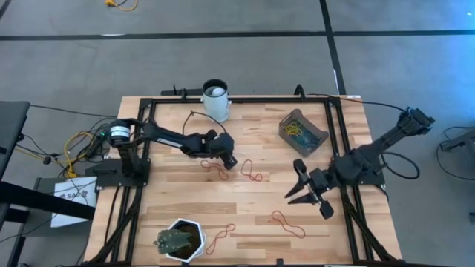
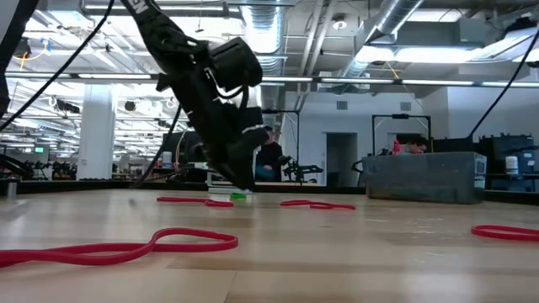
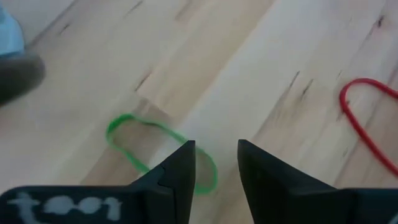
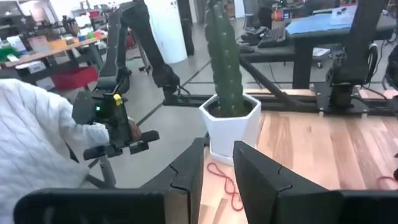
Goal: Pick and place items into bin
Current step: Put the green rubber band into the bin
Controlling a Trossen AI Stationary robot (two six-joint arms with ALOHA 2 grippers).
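The left gripper is down near the middle of the desk, tilted toward the wood. Its fingers stand a little apart with a narrow gap between them, pinching nothing, and a green rubber band lies flat on the wood right at their tips, one finger overlapping its end in the left wrist view. From table height the same green band shows just under the gripper tip.

Red rubber bands are scattered over the desk: one just beside the left gripper, another a little to its right, one toward the near edge on the right side, one close to the near edge beside the white hexagonal pot with its cactus.

The bin sits toward the far right corner of the desk, with yellow, green and dark bands already piled inside. A white cup stands at the far edge, near the middle.

The right gripper hangs over the right side of the desk, well apart from the bin, fingers spread slightly and empty. Its wrist view looks at the cactus pot and a person's white sleeve beyond the desk, the hand holding a dark device.
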